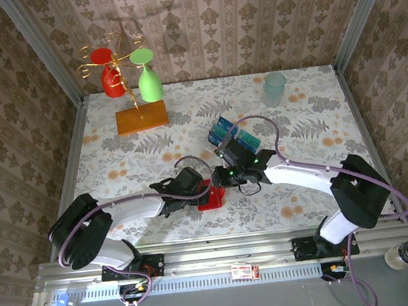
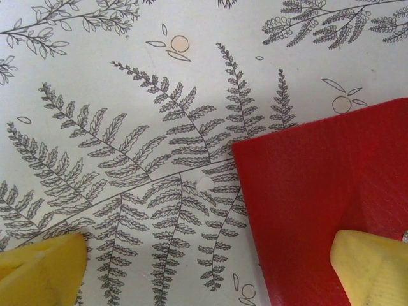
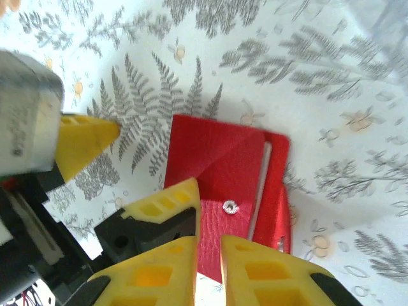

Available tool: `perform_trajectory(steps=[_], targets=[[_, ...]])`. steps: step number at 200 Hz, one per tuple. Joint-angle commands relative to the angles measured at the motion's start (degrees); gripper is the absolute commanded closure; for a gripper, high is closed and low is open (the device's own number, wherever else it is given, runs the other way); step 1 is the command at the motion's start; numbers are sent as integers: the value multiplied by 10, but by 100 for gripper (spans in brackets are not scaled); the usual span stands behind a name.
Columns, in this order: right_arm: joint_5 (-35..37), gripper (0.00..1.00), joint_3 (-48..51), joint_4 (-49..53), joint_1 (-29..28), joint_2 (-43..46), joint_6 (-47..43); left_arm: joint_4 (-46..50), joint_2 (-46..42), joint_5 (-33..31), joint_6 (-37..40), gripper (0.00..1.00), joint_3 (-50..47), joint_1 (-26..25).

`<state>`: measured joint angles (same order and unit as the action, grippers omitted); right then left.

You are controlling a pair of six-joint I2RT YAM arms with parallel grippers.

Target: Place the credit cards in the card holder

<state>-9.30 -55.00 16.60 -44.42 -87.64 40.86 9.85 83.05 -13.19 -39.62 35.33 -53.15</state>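
1. Patterned wallpaper on 3 sides. The table [image 1: 118, 169] has a fern-print cloth, w/ a glass stand [image 1: 140, 116] and a teal cup [image 1: 275, 85] at the back.
2. The red wallet [image 1: 210, 197] lies flat near the front edge, mid-table, between my two arms. The right wrist view shows its snap [image 3: 229, 206] and a slot line, so I'd say it's lying open.
3. My left gripper [image 2: 204, 255] has its fingers wide apart and holds nothing. One tip is over the wallet's corner, the other over bare cloth.
4. My right gripper [image 3: 208, 255] is above the wallet's right edge, toward its back corner, fingers nearly together w/ only a thin slit. The red runs into that slit, but I can't tell if it's pinched.
5. The cards [image 1: 225, 131] stand in the clear rack [image 1: 237, 136], just behind my right wrist.
6. Progress: I see no card in the wallet, so approx. nothing is done yet. Left to do: fetch each card from the rack and slide it into the slot, prob. w/ the left steadying the wallet.
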Motion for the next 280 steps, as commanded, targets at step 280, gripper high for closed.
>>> perform_trajectory(steps=[280], targets=[[-72,100,-11,-61,10,-99,36,-40,-17,3,-28,0,-94,-34]])
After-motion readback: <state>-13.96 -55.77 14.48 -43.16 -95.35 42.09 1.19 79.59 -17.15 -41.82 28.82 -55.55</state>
